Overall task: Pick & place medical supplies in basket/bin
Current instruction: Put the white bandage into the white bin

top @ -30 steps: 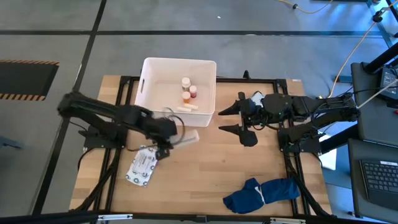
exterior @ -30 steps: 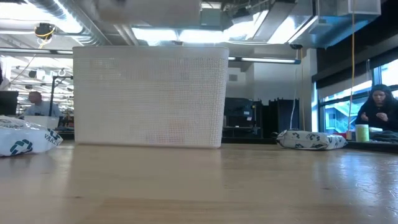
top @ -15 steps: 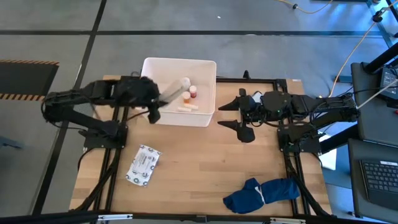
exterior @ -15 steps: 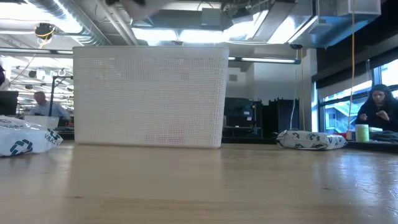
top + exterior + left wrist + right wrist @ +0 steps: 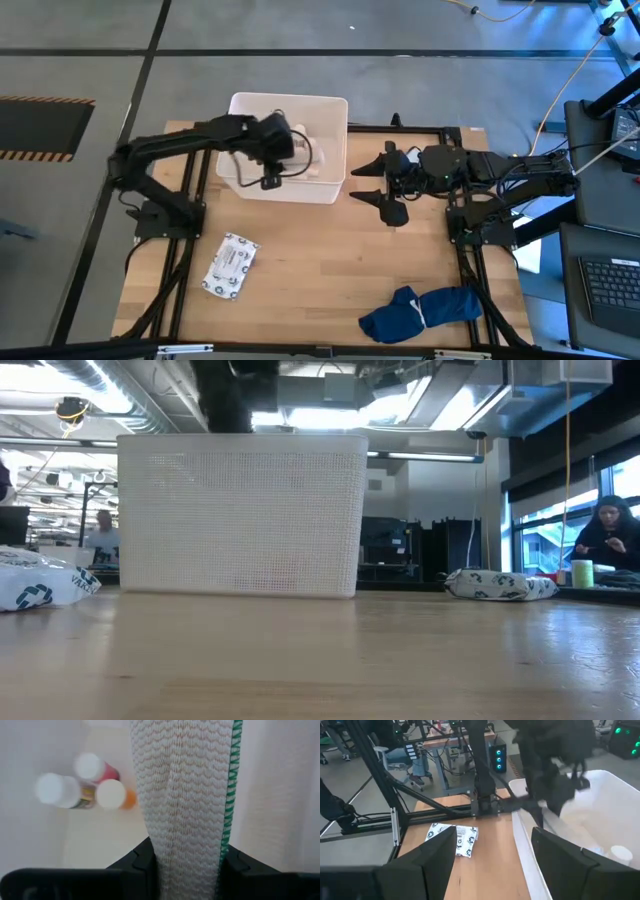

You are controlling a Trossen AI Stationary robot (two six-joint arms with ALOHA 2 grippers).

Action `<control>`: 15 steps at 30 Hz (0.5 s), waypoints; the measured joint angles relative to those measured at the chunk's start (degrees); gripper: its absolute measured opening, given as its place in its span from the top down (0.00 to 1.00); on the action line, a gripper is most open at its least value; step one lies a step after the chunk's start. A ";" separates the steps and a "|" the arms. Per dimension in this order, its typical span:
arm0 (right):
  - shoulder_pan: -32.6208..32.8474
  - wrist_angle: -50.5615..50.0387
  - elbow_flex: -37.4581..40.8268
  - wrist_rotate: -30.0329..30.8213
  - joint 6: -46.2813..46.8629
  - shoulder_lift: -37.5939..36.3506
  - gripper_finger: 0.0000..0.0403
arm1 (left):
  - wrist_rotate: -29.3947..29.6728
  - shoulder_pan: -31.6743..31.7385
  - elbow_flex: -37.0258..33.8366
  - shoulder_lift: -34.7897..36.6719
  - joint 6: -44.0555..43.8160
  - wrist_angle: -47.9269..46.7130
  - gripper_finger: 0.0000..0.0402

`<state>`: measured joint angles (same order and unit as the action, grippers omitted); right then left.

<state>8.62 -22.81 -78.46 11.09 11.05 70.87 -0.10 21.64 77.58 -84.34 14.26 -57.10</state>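
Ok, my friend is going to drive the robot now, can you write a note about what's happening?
Left gripper: over the white tub, shut on the tan bandage roll, not yet let go.
Right gripper: open, waiting beside the tub's right side, holding nothing.
Done: three small bottles stand in the tub.
Left: drop the roll in, then fetch the white printed packet lying on the table in front of the tub.
The blue cloth bundle stays out.

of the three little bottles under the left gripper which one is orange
In the left wrist view it is the orange bottle nearest the bandage roll held by the left gripper. The red bottle and the white-capped vial lie farther from the roll.
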 joint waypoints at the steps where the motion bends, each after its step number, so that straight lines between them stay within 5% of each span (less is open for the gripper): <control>1: 0.00 -0.12 0.02 0.00 0.45 0.00 0.36 | -0.63 0.29 0.00 -1.44 0.74 0.04 0.71; 15: 0.00 -1.84 0.04 0.00 0.85 0.00 0.36 | -10.44 0.76 0.33 -11.23 2.50 6.99 0.71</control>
<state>8.62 -24.64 -78.41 11.09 11.90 70.87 -10.54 22.39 77.91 -95.57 16.75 -50.11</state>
